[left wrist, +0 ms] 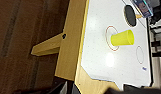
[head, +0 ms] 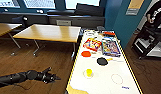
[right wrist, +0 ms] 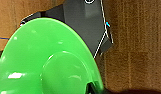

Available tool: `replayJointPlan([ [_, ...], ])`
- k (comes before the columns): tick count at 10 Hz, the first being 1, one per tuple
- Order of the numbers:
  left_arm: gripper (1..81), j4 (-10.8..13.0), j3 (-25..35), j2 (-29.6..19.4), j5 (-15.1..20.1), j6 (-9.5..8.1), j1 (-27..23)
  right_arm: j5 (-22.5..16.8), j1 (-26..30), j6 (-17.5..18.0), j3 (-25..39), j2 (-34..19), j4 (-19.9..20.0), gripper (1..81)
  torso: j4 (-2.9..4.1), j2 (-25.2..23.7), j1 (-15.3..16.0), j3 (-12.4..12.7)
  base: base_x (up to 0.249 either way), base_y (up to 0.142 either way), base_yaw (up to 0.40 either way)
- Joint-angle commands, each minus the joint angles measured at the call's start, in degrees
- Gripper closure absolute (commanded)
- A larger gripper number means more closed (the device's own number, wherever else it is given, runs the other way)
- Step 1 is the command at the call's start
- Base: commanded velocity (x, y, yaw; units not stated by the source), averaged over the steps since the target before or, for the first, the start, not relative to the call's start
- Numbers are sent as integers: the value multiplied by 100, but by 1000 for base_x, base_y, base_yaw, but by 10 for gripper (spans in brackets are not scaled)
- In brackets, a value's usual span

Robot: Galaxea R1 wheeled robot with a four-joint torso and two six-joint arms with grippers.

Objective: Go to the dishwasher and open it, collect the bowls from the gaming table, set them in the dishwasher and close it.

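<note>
The robot's black left gripper [head: 51,76] is hovering over the brown wood floor [head: 51,58] just beside the white-topped, yellow-rimmed gaming table [head: 106,80], its fingers nearly closed and holding nothing. On that table's top, the small yellow plastic bowl [head: 89,72] is standing near the edge closest to the gripper. In the right wrist view, the wide lime-green plastic bowl [right wrist: 43,62] is showing large and close over the floor; whether the right gripper is gripping it, I cannot tell. Further along the table, a flat black disc [head: 102,61], an orange-red disc [head: 86,53] and two colourful game boxes [head: 101,46] are lying.

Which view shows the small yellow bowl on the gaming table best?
The left wrist view: the yellow bowl shows large there, standing on the white gaming table over a red ring. The head view shows it small, mid-table. The right wrist view shows the green bowl.
</note>
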Motion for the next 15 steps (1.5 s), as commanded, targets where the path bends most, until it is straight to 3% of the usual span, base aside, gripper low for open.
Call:
replayJointPlan([
  [1, 10, -113, -366, 213, 259, -563, -1130, -523, 162, 1, 33, -201, -118, 811, 0, 0, 0, 0, 0, 0, 0],
  [2, 10, -104, -533, 362, 268, -670, -1254, -541, 162, 1, 33, -201, -118, 811, 0, 0, 0, 0, 0, 0, 0],
  [7, 10, -69, -1147, 1283, 435, -696, -1737, -550, 206, 1, 69, -184, -118, 811, 0, 2, 2, 0, 0, 0, 0],
  [8, 10, -25, -1246, 1462, 435, -688, -1737, -550, 215, 1, 95, -184, -118, 811, 0, 2, 2, 0, 0, 0, 0],
  [9, 10, 185, -1264, 1636, 426, -688, -1719, -550, 215, 1, 95, -175, -118, 811, 0, 2, 4, 0, 0, 0, 0],
  [11, 10, 283, -1255, 1892, 409, -670, -1676, -558, 259, 9, 104, -175, -118, 811, 0, 2, 4, -2, 0, 0, 0],
  [13, 10, 274, -1229, 2121, 242, -600, -1517, -638, 294, 18, 121, -149, -118, 811, 0, 2, 4, -2, 0, 0, 0],
  [15, 10, 283, -1236, 2339, -267, -415, -1403, -655, 303, 18, 130, -149, -118, 811, 0, 5, 4, -2, 0, 0, 0],
])
